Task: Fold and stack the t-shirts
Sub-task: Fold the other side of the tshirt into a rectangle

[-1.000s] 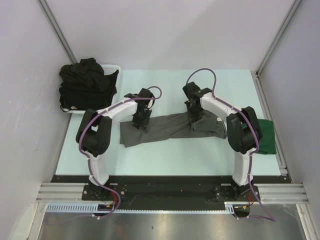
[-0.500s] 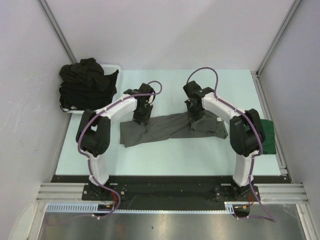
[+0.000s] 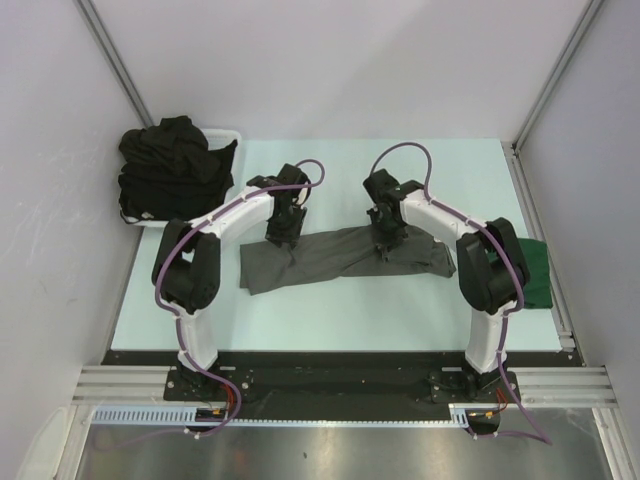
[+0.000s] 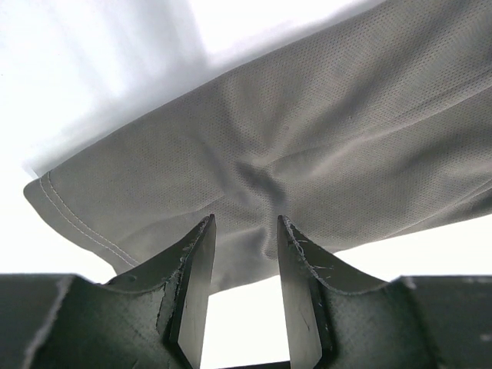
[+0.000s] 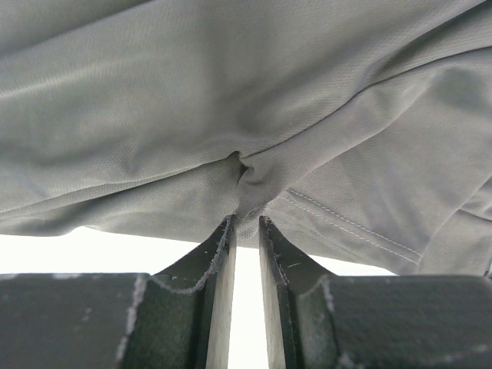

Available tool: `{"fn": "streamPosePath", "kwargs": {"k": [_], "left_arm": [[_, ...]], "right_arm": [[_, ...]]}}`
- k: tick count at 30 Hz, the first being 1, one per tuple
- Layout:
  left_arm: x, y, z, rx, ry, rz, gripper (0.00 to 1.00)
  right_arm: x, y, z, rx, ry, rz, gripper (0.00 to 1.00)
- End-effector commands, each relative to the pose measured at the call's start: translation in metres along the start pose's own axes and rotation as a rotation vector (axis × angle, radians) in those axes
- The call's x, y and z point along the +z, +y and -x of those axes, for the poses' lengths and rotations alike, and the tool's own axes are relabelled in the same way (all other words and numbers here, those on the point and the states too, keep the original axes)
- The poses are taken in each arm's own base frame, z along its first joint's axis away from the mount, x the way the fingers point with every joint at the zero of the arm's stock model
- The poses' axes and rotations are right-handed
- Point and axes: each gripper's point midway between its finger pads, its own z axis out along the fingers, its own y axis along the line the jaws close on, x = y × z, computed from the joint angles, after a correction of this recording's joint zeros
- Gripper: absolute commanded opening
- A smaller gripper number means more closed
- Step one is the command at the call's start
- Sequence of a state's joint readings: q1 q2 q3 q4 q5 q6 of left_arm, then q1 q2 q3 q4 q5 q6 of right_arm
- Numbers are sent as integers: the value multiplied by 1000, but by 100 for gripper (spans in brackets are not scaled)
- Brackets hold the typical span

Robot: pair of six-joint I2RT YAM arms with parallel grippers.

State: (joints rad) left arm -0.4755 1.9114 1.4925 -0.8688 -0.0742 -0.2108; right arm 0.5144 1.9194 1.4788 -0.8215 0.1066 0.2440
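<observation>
We see the charcoal grey t-shirt (image 3: 320,258) lying as a long, rumpled band across the middle of the pale table (image 3: 330,310), running from in front of the left arm to in front of the right arm. Both arms reach down onto it, 1 near each end.

The left gripper (image 4: 244,223) is over the shirt, past its near edge, with its 2 fingers (image 4: 192,265) parted. Bright table shows in the gap between them and the cloth does not fill it, so we read these jaws as open and not clamped, with a small pucker in the fabric just past the tips.

The right gripper (image 5: 246,221) has its jaws drawn almost together, and a gathered fold of the same shirt lies just past the tips, beside a stitched hem.

The black t-shirts (image 3: 170,165) are heaped in the white basket (image 3: 228,135) at the far left corner. The dark green t-shirt (image 3: 537,275) lies at the table's right edge, partly hidden by the right arm.
</observation>
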Motion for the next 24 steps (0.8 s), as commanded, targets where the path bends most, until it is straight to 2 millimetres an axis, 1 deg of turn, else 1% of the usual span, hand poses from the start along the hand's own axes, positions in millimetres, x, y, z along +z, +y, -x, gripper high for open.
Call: {"fn": "streamPosePath", "kwargs": {"k": [1, 5, 10, 11, 13, 17, 21, 24], "left_arm": [[-16, -4, 12, 19, -45, -23, 43], [-16, -4, 10, 20, -40, -23, 43], [-15, -4, 7, 18, -37, -24, 43], [-15, -4, 7, 16, -35, -24, 43], [-16, -3, 7, 16, -39, -22, 43], [-18, -3, 7, 17, -39, -19, 43], [-18, -3, 6, 17, -39, -18, 43], [-17, -2, 5, 18, -35, -16, 43]], "right_arm": [[-7, 9, 1, 5, -28, 27, 23], [-8, 12, -1, -4, -32, 32, 22], [-2, 9, -3, -16, -28, 19, 21], [-1, 8, -3, -17, -27, 13, 17], [2, 6, -3, -29, -29, 1, 13], [7, 4, -3, -39, -27, -13, 0], [7, 3, 0, -39, -36, -21, 0], [-3, 4, 6, -37, -55, -12, 0]]}}
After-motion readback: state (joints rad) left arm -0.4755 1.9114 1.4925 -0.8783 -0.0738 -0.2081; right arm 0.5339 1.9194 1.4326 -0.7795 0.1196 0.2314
